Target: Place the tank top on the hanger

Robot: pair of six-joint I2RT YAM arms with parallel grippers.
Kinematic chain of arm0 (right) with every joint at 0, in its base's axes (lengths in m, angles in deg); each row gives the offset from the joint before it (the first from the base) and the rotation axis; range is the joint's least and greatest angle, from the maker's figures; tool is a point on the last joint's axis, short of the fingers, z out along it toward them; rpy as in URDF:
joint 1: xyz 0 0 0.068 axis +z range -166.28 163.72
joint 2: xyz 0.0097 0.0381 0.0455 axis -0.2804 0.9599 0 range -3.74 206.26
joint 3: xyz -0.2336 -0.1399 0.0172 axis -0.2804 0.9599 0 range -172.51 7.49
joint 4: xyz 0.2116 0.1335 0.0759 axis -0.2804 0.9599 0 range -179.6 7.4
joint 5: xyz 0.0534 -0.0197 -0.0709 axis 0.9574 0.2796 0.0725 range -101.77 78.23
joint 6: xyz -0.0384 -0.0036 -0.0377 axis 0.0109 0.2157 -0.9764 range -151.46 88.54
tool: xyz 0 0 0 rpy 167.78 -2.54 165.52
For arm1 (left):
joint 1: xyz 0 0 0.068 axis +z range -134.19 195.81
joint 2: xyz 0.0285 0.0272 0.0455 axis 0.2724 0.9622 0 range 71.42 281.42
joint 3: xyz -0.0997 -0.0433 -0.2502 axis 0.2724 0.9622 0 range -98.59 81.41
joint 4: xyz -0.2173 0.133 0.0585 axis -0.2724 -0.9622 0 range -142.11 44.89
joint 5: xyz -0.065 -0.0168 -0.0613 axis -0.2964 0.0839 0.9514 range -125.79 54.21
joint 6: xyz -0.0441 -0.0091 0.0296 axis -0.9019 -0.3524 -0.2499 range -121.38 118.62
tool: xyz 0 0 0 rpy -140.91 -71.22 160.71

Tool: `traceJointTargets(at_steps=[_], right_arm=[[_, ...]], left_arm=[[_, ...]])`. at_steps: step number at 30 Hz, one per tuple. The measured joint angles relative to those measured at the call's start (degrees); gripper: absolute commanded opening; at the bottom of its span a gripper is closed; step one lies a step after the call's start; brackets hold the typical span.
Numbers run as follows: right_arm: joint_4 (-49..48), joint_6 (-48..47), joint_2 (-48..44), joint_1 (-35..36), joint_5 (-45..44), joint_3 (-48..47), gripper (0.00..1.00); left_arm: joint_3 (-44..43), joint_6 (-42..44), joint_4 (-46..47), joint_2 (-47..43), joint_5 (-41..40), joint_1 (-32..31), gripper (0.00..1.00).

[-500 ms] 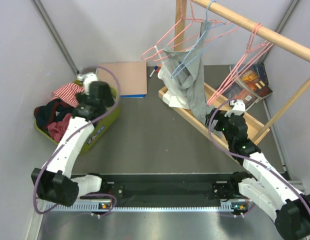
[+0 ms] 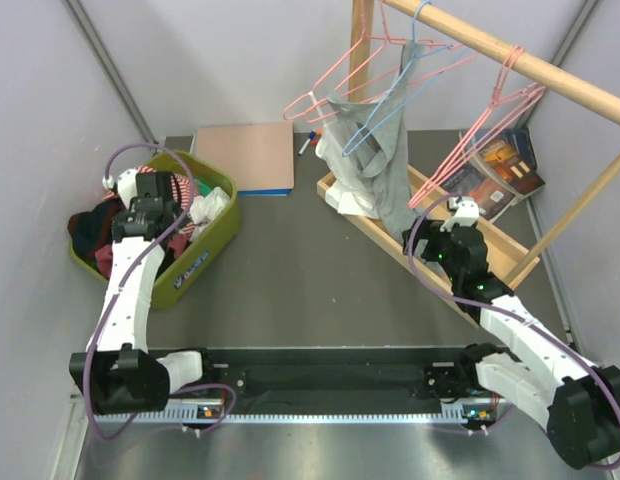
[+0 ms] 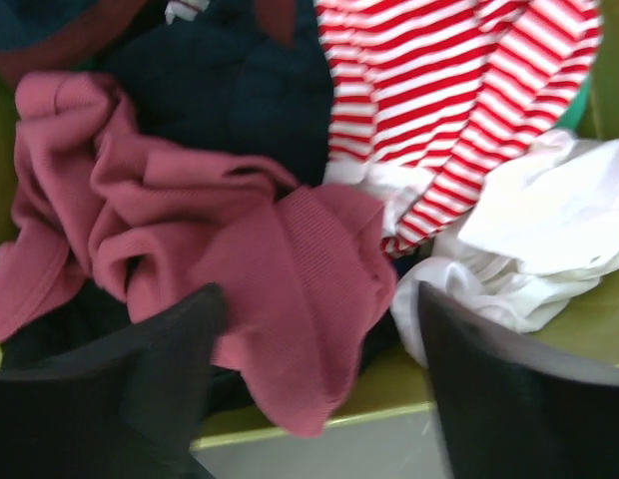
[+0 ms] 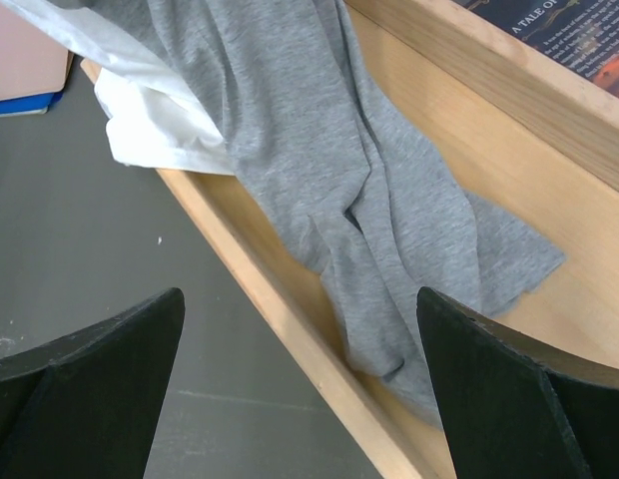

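The maroon tank top (image 3: 240,249) lies crumpled in the olive basket (image 2: 205,255), one fold hanging over its near rim. It also shows in the top view (image 2: 110,260). My left gripper (image 3: 314,299) is open right above that fold, one finger on each side, holding nothing. In the top view the left gripper (image 2: 140,222) hangs over the basket. Several pink wire hangers hang on the wooden rail, some at the left (image 2: 335,75) and a bunch at the right (image 2: 480,130). My right gripper (image 4: 300,299) is open and empty over the edge of the wooden rack base (image 4: 280,319).
A grey garment (image 2: 375,170) hangs from a light blue hanger (image 2: 385,100) and trails into the rack base (image 2: 510,245). The basket also holds a red-and-white striped cloth (image 3: 439,90), white cloth (image 3: 529,239) and navy cloth (image 3: 230,90). A pink board (image 2: 245,155) lies behind.
My left arm has swung left from the basket's right rim to above the clothes inside it. My right gripper has shifted slightly towards the rack.
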Motion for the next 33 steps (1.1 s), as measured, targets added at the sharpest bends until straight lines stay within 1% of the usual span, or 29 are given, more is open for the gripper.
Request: traceJointTargets(at_steps=[2,3,4,5,6,9,13,15,17,20,22,24,27,29,30,33], right_arm=[[-0.2,0.0,0.3,0.0,0.3,0.0,1.0],[-0.3,0.1,0.4,0.0,0.5,0.0,1.0],[-0.3,0.0,0.5,0.0,0.7,0.0,1.0],[-0.3,0.0,0.5,0.0,0.9,0.0,1.0],[-0.3,0.0,0.5,0.0,1.1,0.0,1.0],[0.2,-0.1,0.9,0.0,1.4,-0.8,1.0],[0.7,-0.2,1.1,0.0,1.4,-2.0,1.0],[0.8,-0.5,1.2,0.0,1.4,-2.5,1.0],[0.8,-0.7,1.7,0.0,1.4,-3.2,1.0],[0.9,-1.2,3.0,0.0,1.5,-4.6,1.0],[0.8,-1.3,3.6,0.0,1.7,-5.3,1.0],[0.9,-1.6,4.1,0.0,2.1,-5.9,1.0],[0.9,-1.6,4.3,0.0,2.5,-6.4,1.0],[1.0,-1.6,4.3,0.0,2.5,-6.7,1.0],[0.9,-1.6,4.3,0.0,2.6,-6.7,1.0],[1.0,-1.6,4.3,0.0,2.5,-6.7,1.0]], left_arm=[[1.7,-0.5,0.0,-1.3,1.0,1.2,0.6],[2.5,-1.0,0.1,-1.8,1.7,1.8,0.48],[3.1,-1.3,0.1,-2.0,2.3,2.3,0.41],[3.7,-1.6,0.2,-2.0,2.9,2.6,0.3],[4.1,-1.8,0.3,-1.9,3.5,2.8,0.16],[4.3,-2.4,0.5,-1.8,5.2,2.9,0.0],[2.9,-1.0,0.7,-1.8,7.6,2.9,0.0],[-0.3,0.4,1.2,-1.7,10.0,2.9,0.0],[-5.0,2.0,2.7,-1.1,12.7,2.9,0.0],[-16.3,5.2,5.5,2.7,17.1,1.3,0.0],[-25.9,8.1,7.1,7.1,19.8,-2.0,0.0],[-36.8,11.1,8.3,12.6,22.4,-7.7,0.0],[-49.2,13.6,10.7,18.9,28.2,-15.0,0.0],[-54.4,14.1,12.6,21.4,32.4,-17.9,0.0],[-55.7,13.9,14.0,21.9,34.5,-18.7,0.0],[-56.8,12.7,18.0,21.3,39.1,-18.9,0.0]])
